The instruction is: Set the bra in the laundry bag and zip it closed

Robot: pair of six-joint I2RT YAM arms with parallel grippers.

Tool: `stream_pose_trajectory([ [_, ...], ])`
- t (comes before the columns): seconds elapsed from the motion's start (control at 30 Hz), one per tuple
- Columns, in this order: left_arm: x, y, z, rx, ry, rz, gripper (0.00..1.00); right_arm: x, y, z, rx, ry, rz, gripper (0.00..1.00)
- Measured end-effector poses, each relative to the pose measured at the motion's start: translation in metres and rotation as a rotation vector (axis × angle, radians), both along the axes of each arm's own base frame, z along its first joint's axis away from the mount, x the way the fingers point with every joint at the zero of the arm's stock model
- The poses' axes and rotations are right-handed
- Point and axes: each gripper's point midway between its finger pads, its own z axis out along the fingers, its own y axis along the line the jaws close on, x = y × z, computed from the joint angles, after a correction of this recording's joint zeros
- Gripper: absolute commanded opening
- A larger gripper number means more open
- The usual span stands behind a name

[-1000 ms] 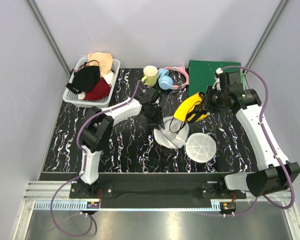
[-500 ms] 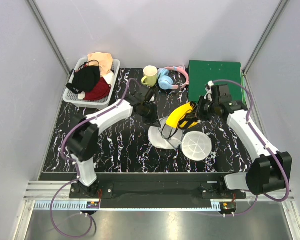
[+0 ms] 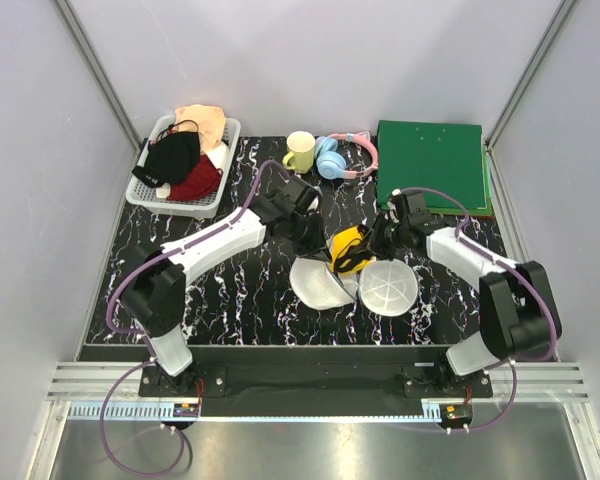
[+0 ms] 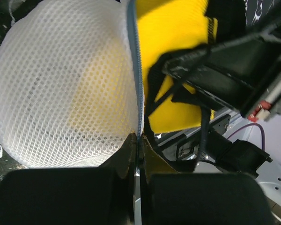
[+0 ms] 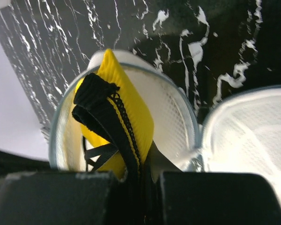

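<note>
Bra [image 3: 348, 248] hangs pinched in the right tool [image 5: 143, 176], right over one open half of the laundry bag [image 3: 323, 284] — left tool [image 4: 138, 161] clamps that half's rim.

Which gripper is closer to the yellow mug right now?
Left. The left gripper is just nearer the robot than the mug, pinching the laundry bag rim; the right gripper is farther right, holding the bra.

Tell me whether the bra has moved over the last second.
Yes. The bra has shifted away from the green board, toward the near edge and left, and now sits at the left half of the laundry bag.
</note>
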Motion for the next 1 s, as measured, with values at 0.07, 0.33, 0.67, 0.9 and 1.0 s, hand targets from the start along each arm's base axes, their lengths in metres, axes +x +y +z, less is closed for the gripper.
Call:
stream_pose_trajectory([
  [0.07, -0.003, -0.002, 0.0, 0.001, 0.0, -0.01, 0.0, 0.004, 0.008, -0.006, 0.027, 0.015, -0.001, 0.0],
  [0.33, -0.009, 0.0, -0.005, 0.013, -0.005, -0.02, 0.58, -0.005, 0.04, -0.03, 0.096, 0.093, 0.07, 0.0],
  [0.67, -0.07, 0.091, -0.019, 0.133, 0.082, 0.147, 0.22, -0.008, 0.045, -0.025, 0.127, 0.073, 0.119, 0.0],
  [0.9, -0.098, 0.123, -0.091, 0.244, 0.27, 0.255, 0.15, -0.013, 0.044, -0.028, 0.117, 0.075, 0.147, 0.0],
  [1.0, -0.09, 0.119, -0.11, 0.27, 0.291, 0.256, 0.09, -0.017, 0.046, -0.028, 0.117, 0.076, 0.168, 0.0],
])
